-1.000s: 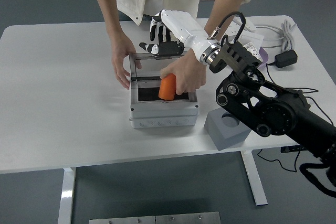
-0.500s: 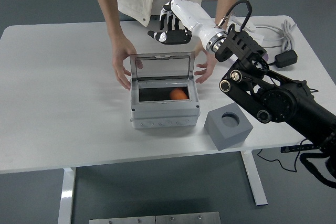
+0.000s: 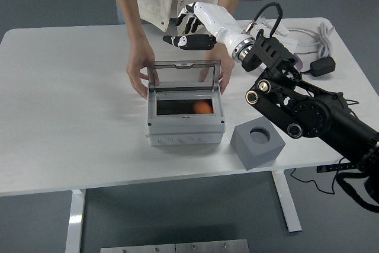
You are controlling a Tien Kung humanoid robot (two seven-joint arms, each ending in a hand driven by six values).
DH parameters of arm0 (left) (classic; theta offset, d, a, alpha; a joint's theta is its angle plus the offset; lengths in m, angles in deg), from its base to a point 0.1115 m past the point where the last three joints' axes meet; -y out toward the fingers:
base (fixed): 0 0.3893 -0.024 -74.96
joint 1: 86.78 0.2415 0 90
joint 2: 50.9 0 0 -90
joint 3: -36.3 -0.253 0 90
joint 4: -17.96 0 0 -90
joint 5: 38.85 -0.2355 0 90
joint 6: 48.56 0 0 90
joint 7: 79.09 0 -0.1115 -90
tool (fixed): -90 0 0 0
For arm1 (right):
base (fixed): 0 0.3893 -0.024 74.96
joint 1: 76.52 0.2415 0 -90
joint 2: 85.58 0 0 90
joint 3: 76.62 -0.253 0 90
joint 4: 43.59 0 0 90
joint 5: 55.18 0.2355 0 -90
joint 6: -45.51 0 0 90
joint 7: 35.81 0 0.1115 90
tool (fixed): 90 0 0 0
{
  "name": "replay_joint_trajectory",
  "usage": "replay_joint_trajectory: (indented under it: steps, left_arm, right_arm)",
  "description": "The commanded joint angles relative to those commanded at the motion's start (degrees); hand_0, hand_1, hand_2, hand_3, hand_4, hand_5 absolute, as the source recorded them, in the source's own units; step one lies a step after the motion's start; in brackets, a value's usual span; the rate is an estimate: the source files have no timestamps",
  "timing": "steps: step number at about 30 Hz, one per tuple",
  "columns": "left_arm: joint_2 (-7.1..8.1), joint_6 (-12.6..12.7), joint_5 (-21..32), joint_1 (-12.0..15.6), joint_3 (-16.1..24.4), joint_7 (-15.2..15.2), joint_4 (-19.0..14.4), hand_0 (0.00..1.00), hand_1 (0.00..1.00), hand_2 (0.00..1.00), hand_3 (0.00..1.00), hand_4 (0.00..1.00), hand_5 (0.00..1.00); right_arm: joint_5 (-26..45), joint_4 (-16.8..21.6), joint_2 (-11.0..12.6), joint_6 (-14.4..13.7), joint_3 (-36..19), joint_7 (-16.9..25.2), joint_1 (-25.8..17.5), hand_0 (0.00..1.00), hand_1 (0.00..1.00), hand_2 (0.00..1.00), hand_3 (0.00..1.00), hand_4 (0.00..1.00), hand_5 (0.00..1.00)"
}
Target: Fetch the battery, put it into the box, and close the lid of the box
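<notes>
So the orange battery is already sitting inside the grey box, toward its right side, visible through the opening. The box sits about mid-worktop, a bit closer to the near edge than the far one. Its clear lid is propped up, hinged along the far side and leaning slightly toward the far edge, so closing it looks like the only step left.

The right robot hand hovers above and behind the lid, near the far edge, fingers loosely spread and holding nothing. My guess is it's parked there so it can come down on the lid's top edge and push it toward the near side.

A person stands at the far side with both hands down at the box: one hand against its left side, the other hand just by the right side of the lid. Looks like they're steadying the box so it won't slide when the lid gets pushed.

There's also a grey block with a round hole toward the near right of the worktop, probably where the battery stood. Left arm isn't in shot
</notes>
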Motion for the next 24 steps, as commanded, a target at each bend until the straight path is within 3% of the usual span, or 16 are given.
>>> replay_joint_trajectory:
  steps: [2,3,13,24]
  left_arm:
    - [0.00,0.0,-0.2,0.0,0.2,0.0,0.0,0.593,0.756,0.602,0.501,0.043,0.002]
    - [0.00,0.0,-0.3,0.0,0.3,0.0,0.0,0.593,0.756,0.602,0.500,0.044,0.002]
    - [-0.09,0.1,-0.6,-0.1,0.6,0.0,0.0,0.592,0.756,0.602,0.501,0.044,0.002]
    - [-0.03,0.2,-0.2,0.1,0.5,-0.1,0.0,0.593,0.756,0.601,0.500,0.043,0.002]
  right_arm:
    - [0.3,-0.5,-0.2,-0.1,0.5,0.0,-0.2,0.563,0.501,0.504,0.612,0.920,0.690]
    - [0.5,-0.7,-0.3,-0.1,0.8,0.0,-0.3,0.637,0.549,0.545,0.623,0.919,0.694]
    - [1.8,-0.7,-0.6,-0.2,4.5,-0.1,-1.8,0.655,0.554,0.551,0.625,0.919,0.698]
    - [2.6,2.1,1.0,0.1,8.0,-0.4,-3.0,0.653,0.558,0.556,0.625,0.919,0.703]
